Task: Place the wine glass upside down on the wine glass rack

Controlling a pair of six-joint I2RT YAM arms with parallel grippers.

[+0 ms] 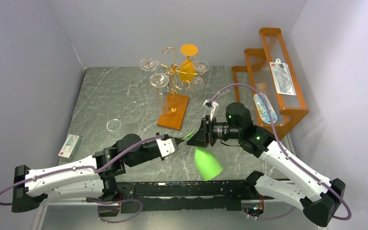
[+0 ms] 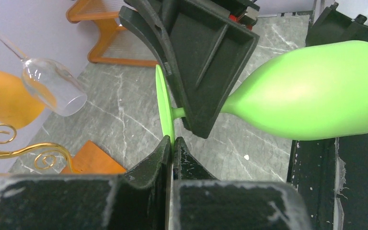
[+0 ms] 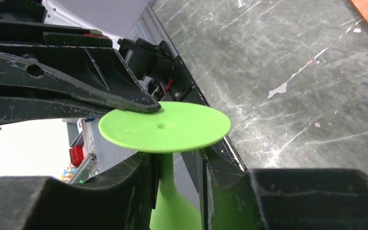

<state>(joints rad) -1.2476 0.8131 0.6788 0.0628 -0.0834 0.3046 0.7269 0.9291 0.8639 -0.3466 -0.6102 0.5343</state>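
A bright green wine glass hangs in the air between my two grippers, bowl toward the near table edge. My left gripper is shut on the rim of its round foot. My right gripper straddles the thin stem just under the foot. One finger touches the stem and the other stands a little off it, so its jaws are open. The wine glass rack, a gold wire tree on an orange-brown base, stands behind and holds clear glasses and an orange one.
An orange stepped wooden shelf with packets stands at the back right. A clear round disc and a small box lie on the left of the marble table. A hanging clear glass is near my left gripper.
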